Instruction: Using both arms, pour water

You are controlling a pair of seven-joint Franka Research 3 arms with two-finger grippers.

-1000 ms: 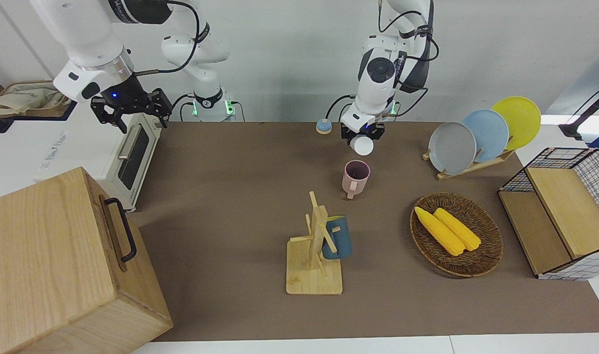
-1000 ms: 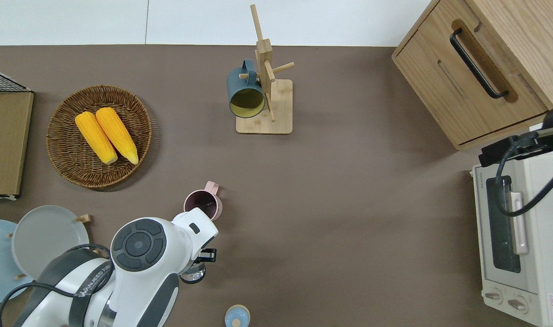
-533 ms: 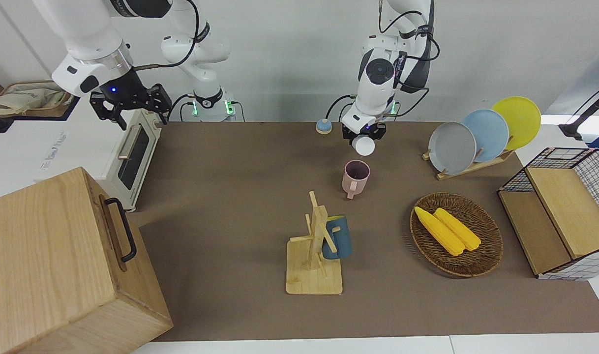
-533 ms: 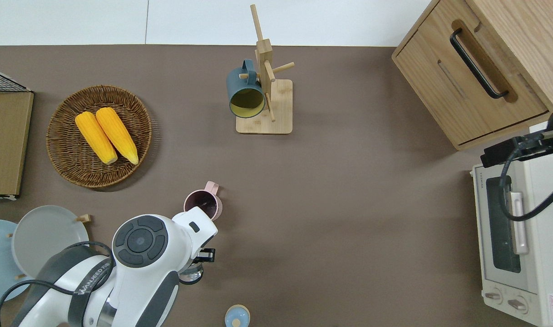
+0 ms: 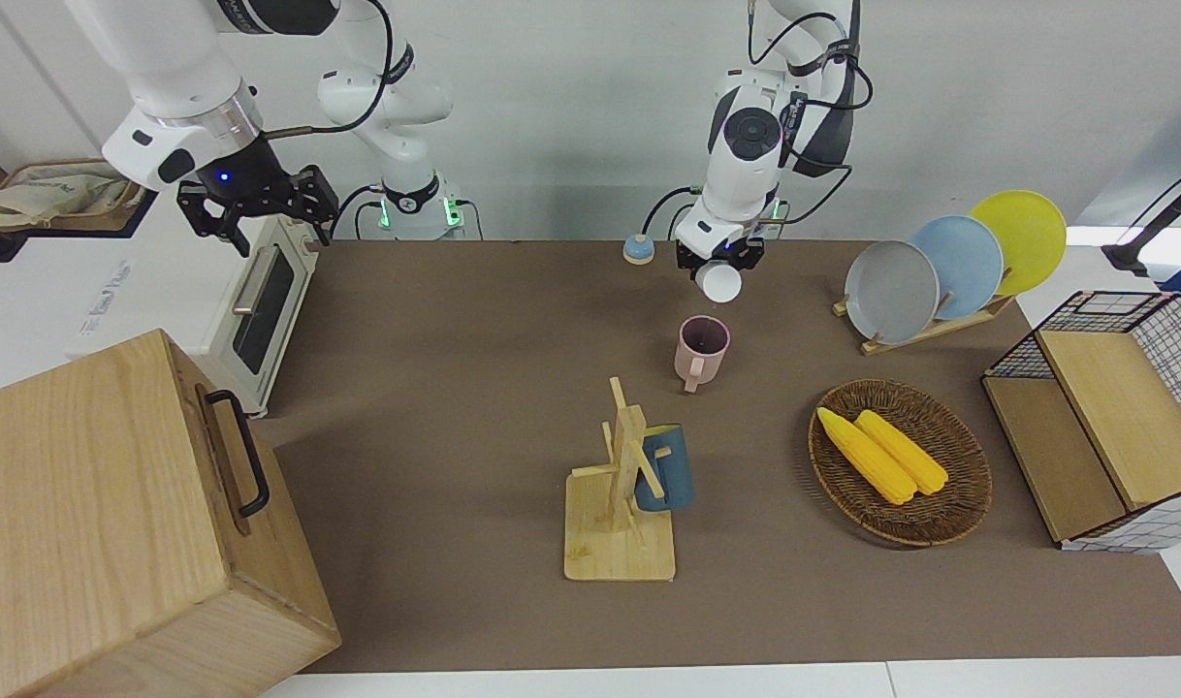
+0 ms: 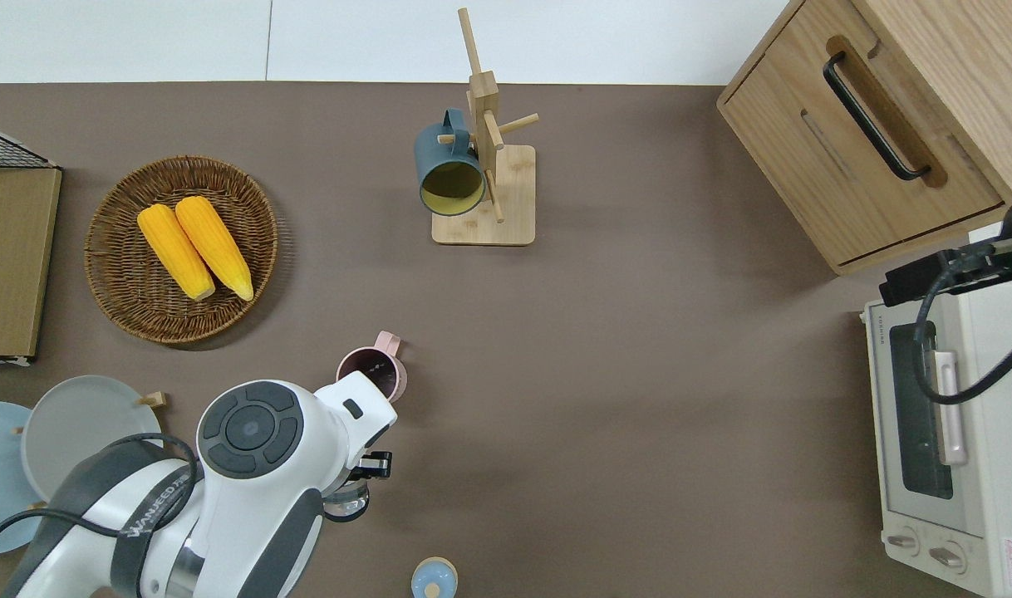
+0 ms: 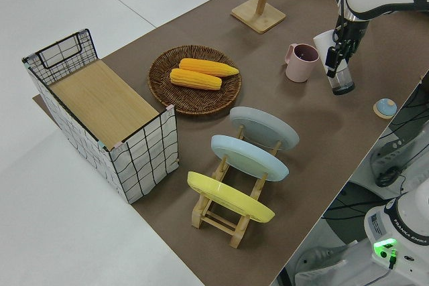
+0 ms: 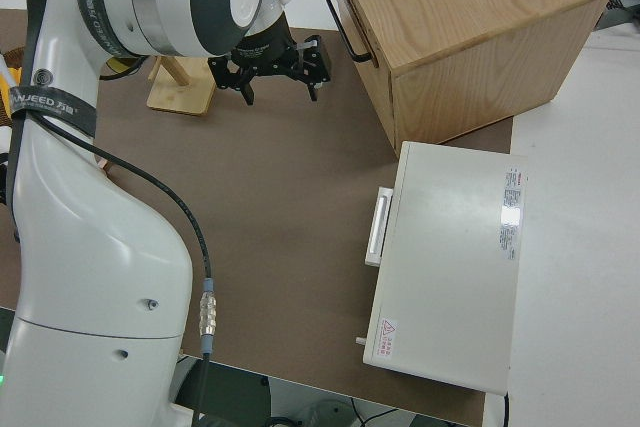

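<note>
My left gripper [image 5: 718, 264] is shut on a clear bottle [image 7: 342, 80] with a white top end [image 5: 718, 282]. It holds the bottle low over the table, tilted toward the pink mug [image 5: 702, 347], which stands just farther from the robots. The left side view [image 7: 340, 55] shows the fingers clamped on the bottle's upper half. In the overhead view the wrist hides most of the bottle [image 6: 346, 501] and part of the mug [image 6: 375, 371]. My right gripper [image 5: 256, 208] is open and empty in the air over the table near the wooden cabinet.
A small blue cap [image 5: 637, 250] lies close to the robots. A wooden mug tree [image 5: 622, 485] with a blue mug, a wicker basket [image 5: 949, 514] of corn, a plate rack [image 5: 925, 330], a wire basket [image 5: 1158, 330], a toaster oven [image 5: 261, 301] and a wooden cabinet [image 5: 115, 523] ring the table.
My left arm has risen slightly, and the bottle's white end has moved a little away from the mug. My right gripper rose a little, then held still.
</note>
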